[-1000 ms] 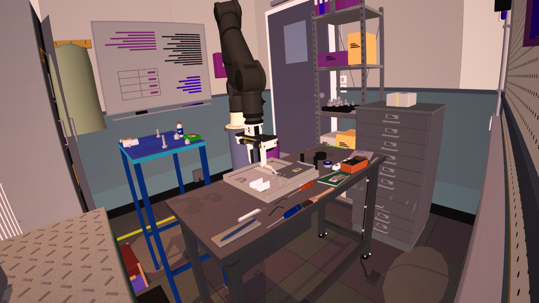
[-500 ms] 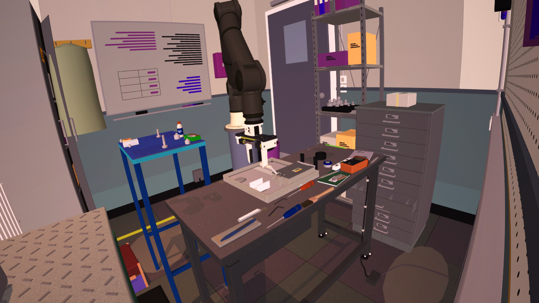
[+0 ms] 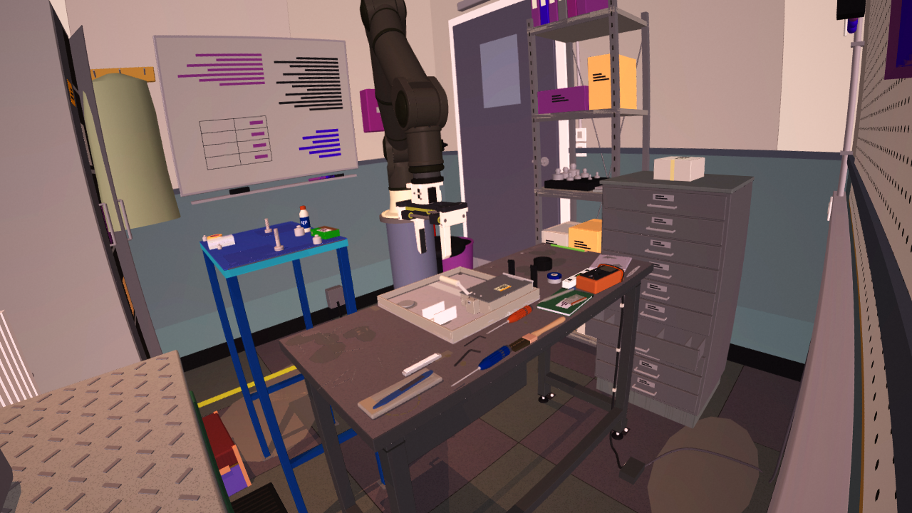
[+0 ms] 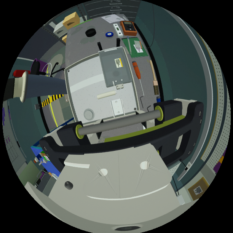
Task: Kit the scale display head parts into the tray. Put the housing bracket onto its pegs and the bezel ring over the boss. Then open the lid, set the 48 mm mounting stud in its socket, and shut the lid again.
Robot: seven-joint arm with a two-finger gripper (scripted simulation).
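My gripper [image 3: 435, 245] is open and empty, raised above the far edge of the kitting tray [image 3: 458, 300] on the workbench. In the tray a cream cylindrical part [image 4: 106, 95] lies on its side near the middle. The grey hinged lid [image 4: 114, 66] with a yellow label lies flat and shut over the tray's right part. A white bracket [image 4: 117, 106] sits on the tray floor, and a round boss [image 4: 89, 114] stands in the corner beside it. On the blue side table [image 3: 274, 249] stand white studs [image 3: 277, 239] and other small parts.
The tray takes up the middle of the bench, with an orange-handled screwdriver [image 3: 518, 314], a blue-handled screwdriver [image 3: 491, 360], a brush [image 3: 542, 332] and an orange meter [image 3: 599, 279] to its right. A drawer cabinet [image 3: 669, 287] stands beyond the bench.
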